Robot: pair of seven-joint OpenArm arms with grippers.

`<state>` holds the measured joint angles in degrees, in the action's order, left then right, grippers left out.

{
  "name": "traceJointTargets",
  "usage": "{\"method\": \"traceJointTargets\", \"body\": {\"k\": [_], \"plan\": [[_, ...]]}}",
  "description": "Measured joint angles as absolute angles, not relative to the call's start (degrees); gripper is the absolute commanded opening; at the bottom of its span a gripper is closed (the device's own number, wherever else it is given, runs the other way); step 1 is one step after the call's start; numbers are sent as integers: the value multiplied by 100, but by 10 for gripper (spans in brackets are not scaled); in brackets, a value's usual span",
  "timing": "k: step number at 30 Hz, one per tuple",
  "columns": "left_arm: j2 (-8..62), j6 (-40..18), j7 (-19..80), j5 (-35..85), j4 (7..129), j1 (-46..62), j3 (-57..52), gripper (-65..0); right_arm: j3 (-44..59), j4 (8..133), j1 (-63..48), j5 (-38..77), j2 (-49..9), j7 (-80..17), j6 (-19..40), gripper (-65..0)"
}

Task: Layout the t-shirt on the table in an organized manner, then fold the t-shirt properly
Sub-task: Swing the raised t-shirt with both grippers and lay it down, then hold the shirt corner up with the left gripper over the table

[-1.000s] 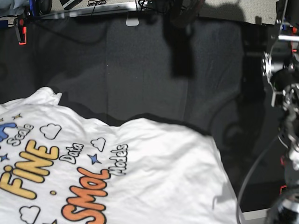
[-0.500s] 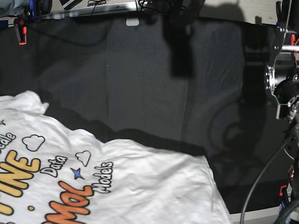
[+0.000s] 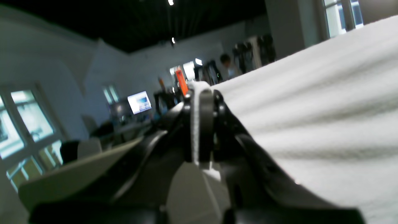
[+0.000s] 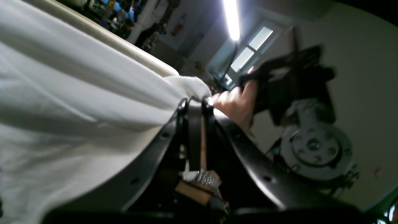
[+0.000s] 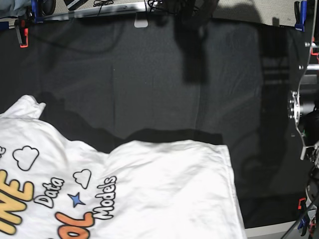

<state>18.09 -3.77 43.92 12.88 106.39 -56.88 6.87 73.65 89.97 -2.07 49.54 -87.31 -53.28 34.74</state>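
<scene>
The white t-shirt (image 5: 164,189) lies print side up over the near left part of the black table (image 5: 149,84), one sleeve at the left edge. Both grippers are out of the base view, below its near edge. In the left wrist view my left gripper (image 3: 200,93) is shut on a thin edge of the t-shirt (image 3: 311,109), which stretches away to the right. In the right wrist view my right gripper (image 4: 195,101) is shut on a bunched corner of the t-shirt (image 4: 62,102), which hangs to the left.
Part of the left arm (image 5: 304,124) stands at the table's right edge. An orange clamp (image 5: 22,35) and a blue clamp (image 5: 299,10) grip the far corners. A person's hand (image 4: 236,102) shows behind the right gripper.
The t-shirt has slid left and toward the near edge, and its far hem has pulled straighter. The arm at the right edge has dropped lower in the view.
</scene>
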Motion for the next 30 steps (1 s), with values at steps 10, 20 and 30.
{"method": "traceJointTargets", "body": {"k": [10, 20, 30], "plan": [[1828, -368, 4716, 1138, 10525, -5476, 674, -650, 7367, 8377, -200, 5140, -8641, -5859, 3430, -650], [1841, -366, 4742, 1138, 10521, -5398, 674, -650, 7367, 8370, -207, 5730, -8042, -6193, 3754, -650], [1387, -370, 4816, 823, 10503, -4794, 633, -650, 6744, 8409, -141, 5828, -6344, -6075, 3754, -650]]}}
